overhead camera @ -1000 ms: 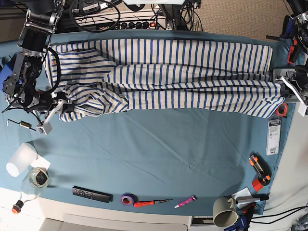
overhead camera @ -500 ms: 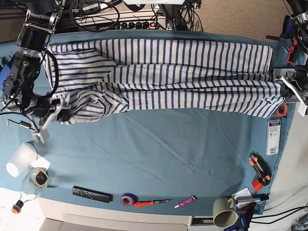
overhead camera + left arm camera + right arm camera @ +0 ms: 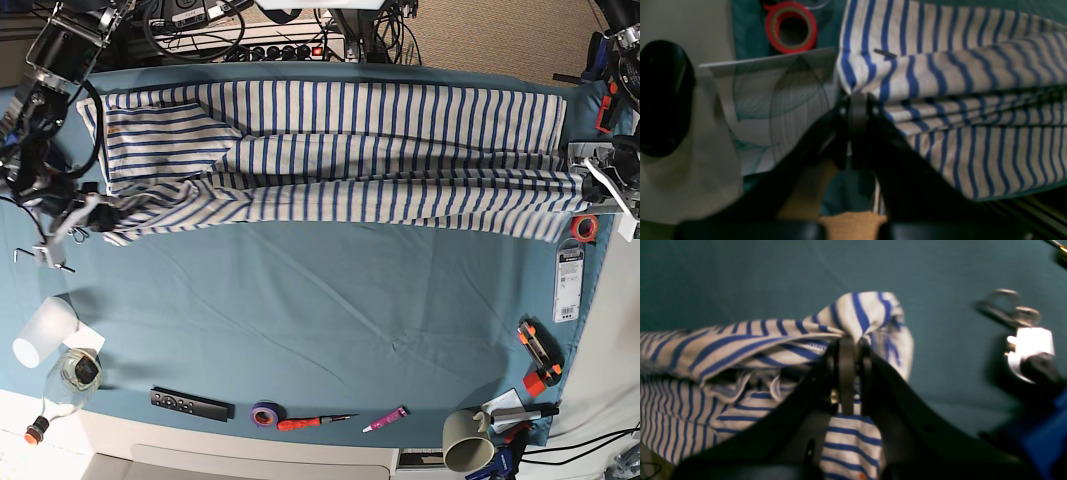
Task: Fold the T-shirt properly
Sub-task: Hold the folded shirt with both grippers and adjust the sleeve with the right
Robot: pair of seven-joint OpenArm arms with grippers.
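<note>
The white T-shirt with thin blue stripes (image 3: 340, 150) lies stretched across the far half of the blue table, folded lengthwise. My right gripper (image 3: 92, 212) is at the base view's left and is shut on a bunched end of the shirt (image 3: 860, 316), held well above the cloth-covered table. My left gripper (image 3: 584, 186) is at the base view's right and is shut on the shirt's other end (image 3: 870, 76) near the table edge. The shirt is pulled taut between them.
A red tape roll (image 3: 585, 228) and a white label card (image 3: 568, 283) lie near my left gripper. Along the front edge are a remote (image 3: 190, 404), purple tape (image 3: 264, 413), a screwdriver (image 3: 312, 421), a mug (image 3: 466, 440), a white cup (image 3: 42, 331) and a bottle (image 3: 66, 380).
My right gripper has shut on its end of the shirt and lifted it a little, and the cloth there is still bunched. The left gripper has held still.
</note>
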